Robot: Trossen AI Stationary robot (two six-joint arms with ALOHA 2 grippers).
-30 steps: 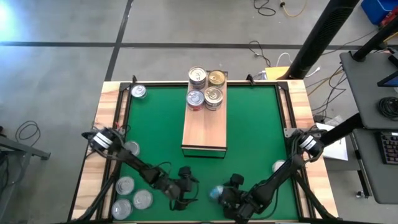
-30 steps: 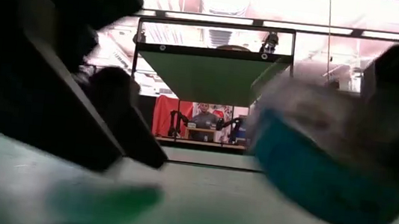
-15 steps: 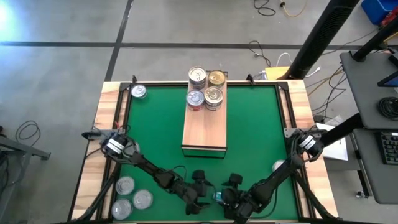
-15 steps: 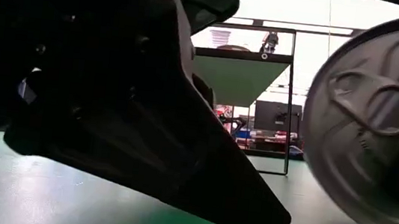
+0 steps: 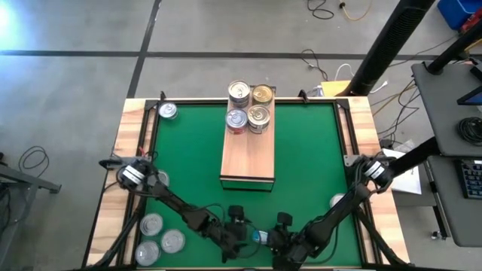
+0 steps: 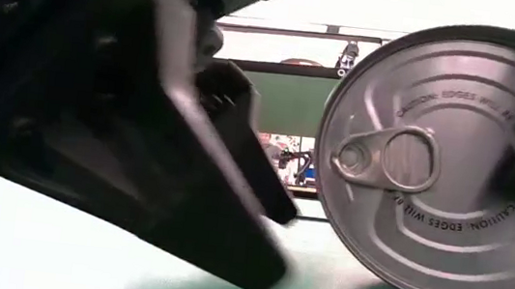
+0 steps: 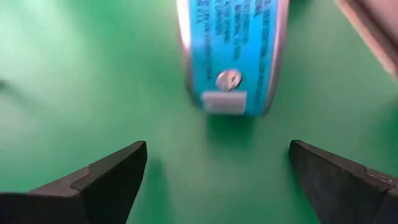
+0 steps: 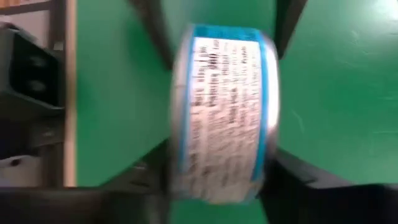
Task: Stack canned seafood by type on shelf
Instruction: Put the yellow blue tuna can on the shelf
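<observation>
**A:** Where's the can right now?

**B:** I have the blue can at the near edge of the mat, between my two grippers. It stands on its rim, not flat. In the low view the silver lid with its pull tab faces the camera, so the short axis runs level, towards the near edge.

**A:** Is the right gripper on it?

**B:** I see the right gripper with a finger on each flat end of the can, label towards the wrist camera. It looks pinched, though the picture is smeared, so I won't swear both fingers are touching.

**A:** And the left?

**B:** The left gripper is spread wide, low over the mat, aimed at the can's label side. The fingertips stand apart from the can.

**A:** The shelf?

**B:** The shelf lies mid-table, long axis running away from me. Four cans stand upright on its far end, lids up, one gold-topped. Other cans sit flat at the near left corner, one more at the far left.
</observation>
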